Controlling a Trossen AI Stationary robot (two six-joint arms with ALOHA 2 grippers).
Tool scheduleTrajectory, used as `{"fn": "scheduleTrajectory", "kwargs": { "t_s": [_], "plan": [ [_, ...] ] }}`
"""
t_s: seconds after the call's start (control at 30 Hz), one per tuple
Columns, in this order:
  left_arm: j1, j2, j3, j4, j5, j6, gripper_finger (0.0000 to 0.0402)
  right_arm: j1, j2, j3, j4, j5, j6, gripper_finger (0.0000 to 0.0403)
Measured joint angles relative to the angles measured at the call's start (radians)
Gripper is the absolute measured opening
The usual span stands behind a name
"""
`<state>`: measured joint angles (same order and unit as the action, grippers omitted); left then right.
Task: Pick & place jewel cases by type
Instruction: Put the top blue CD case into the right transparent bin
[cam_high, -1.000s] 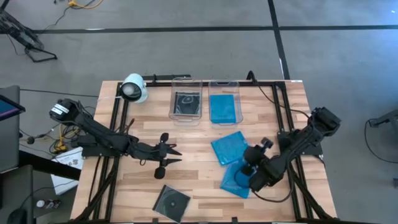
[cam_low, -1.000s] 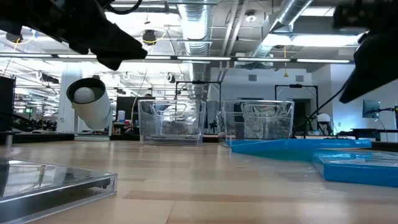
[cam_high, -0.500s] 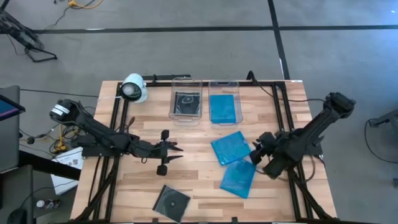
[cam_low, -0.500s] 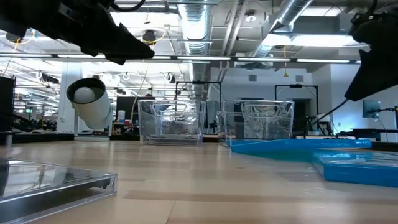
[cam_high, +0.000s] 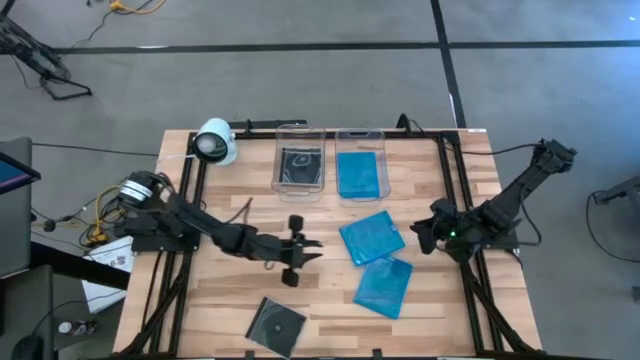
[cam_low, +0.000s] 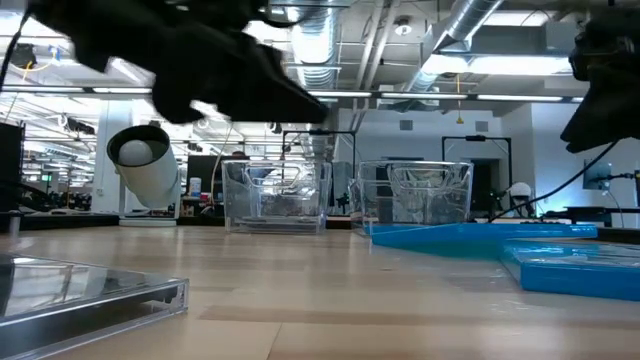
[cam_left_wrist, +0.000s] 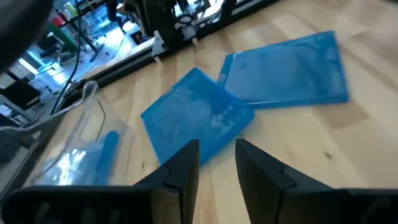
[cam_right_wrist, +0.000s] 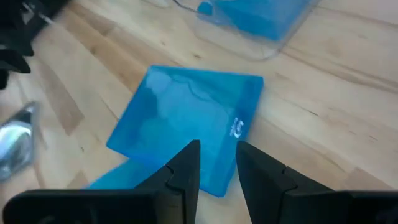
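Observation:
Two blue jewel cases lie flat on the wooden table right of centre, one farther back (cam_high: 370, 238) and one nearer (cam_high: 385, 285). A clear/black jewel case (cam_high: 275, 325) lies at the near edge. My left gripper (cam_high: 316, 250) hovers just left of the blue cases, pointing at them; its fingers (cam_left_wrist: 216, 149) stand slightly open with nothing between them. My right gripper (cam_high: 420, 232) hovers right of the blue cases by the table's right rail. It is also slightly open (cam_right_wrist: 216, 148) and empty, looking down on the farther blue case (cam_right_wrist: 186, 124).
Two clear tubs stand at the back: the left one (cam_high: 300, 165) holds a clear/black case, the right one (cam_high: 361, 170) a blue case. A white round camera (cam_high: 215, 142) sits at the far left corner. Black frame rails run along both sides of the table.
My left gripper has moved toward the table's right, closing on the blue cases, and has rolled about its own axis. My right gripper has pulled back from above the nearer blue case toward the table's right edge, rising a little and turning. No case has visibly moved.

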<state>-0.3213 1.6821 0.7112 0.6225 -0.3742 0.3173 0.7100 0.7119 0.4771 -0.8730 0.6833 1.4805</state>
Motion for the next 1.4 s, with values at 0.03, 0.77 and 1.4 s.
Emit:
{"fn": "scheduleTrajectory", "kwargs": {
  "t_s": [0.03, 0.77, 1.4],
  "plan": [
    [0.011, 0.024, 0.03, -0.024, 0.012, 0.005, 0.0099, -0.012, -0.007, -0.002, -0.001, -0.024, -0.016, 0.0098],
    [0.075, 0.219, 0.325, -0.393, 0.039, 0.152, 0.0099, -0.388, 0.106, -0.022, 0.156, -0.335, -0.386, 0.0188],
    [0.146, 0.219, 0.324, -0.399, 0.124, 0.234, 0.0099, -0.609, 0.363, -0.022, 0.313, -0.548, -0.542, 0.0223]
  ]
}}
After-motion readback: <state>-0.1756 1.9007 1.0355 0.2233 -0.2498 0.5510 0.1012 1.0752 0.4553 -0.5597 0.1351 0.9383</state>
